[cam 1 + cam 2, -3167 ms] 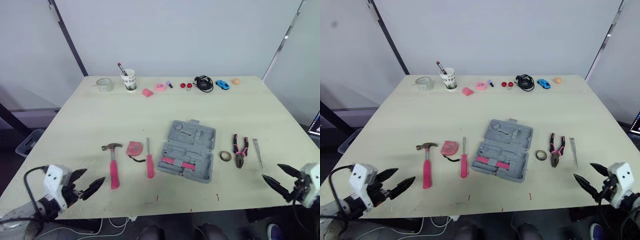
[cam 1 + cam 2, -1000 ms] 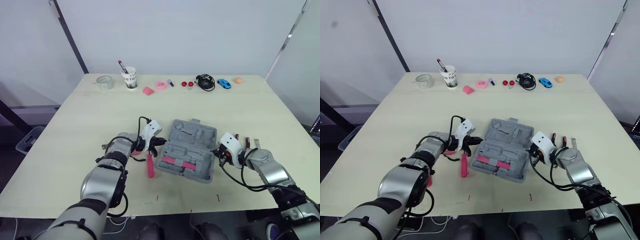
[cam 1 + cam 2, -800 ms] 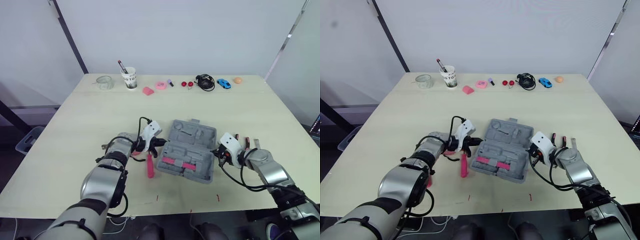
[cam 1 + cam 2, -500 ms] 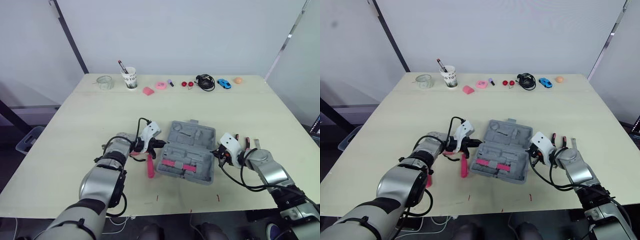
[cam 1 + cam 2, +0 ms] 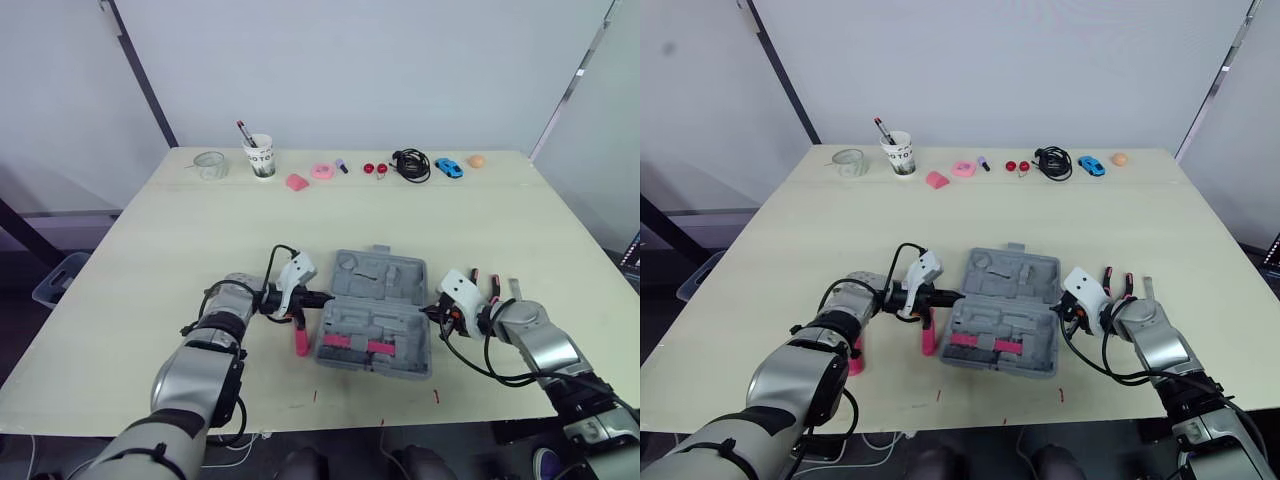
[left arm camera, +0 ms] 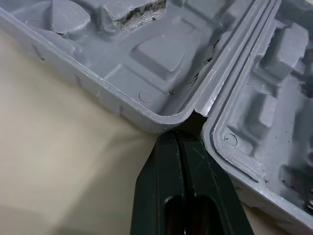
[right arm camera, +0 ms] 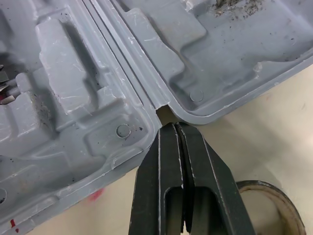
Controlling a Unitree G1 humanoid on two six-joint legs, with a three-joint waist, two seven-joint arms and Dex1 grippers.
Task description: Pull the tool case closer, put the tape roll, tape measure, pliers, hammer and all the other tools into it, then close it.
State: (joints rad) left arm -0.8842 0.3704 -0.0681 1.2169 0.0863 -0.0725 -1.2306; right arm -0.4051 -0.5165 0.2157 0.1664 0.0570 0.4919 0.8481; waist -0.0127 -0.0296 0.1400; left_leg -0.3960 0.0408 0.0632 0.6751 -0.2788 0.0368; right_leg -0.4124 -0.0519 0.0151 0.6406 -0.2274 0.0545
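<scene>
squarely on the pale table [image 5: 200, 230], the grey tool case [image 5: 378, 312] lies open and flat, lid half away from the robot and tray half toward it, with a pink-handled piece already seated in the near half. the left gripper [image 6: 177, 137] and the right gripper [image 7: 172, 128] meet it from opposite sides. each has its two black fingers clenched together on nothing, the joined tips wedged into the small notch where the two halves hinge.

by the look of it, the step in hand is the first one: dragging the case closer by those side notches. nothing loose appears to have gone in yet. the screwdriver [image 5: 928, 338] lies just beside the case's left edge, the hammer [image 5: 854, 358] shows its pink handle under the left forearm, the pliers [image 5: 1107, 274] sit beyond the right gripper, and the tape roll [image 7: 259, 186] rests just beside that gripper's fingers.

the case does not yet look near enough the front edge for loading to begin. the next move likely calls for keeping both tips in the notches and pulling the case further toward the front edge without nudging it askew.
</scene>
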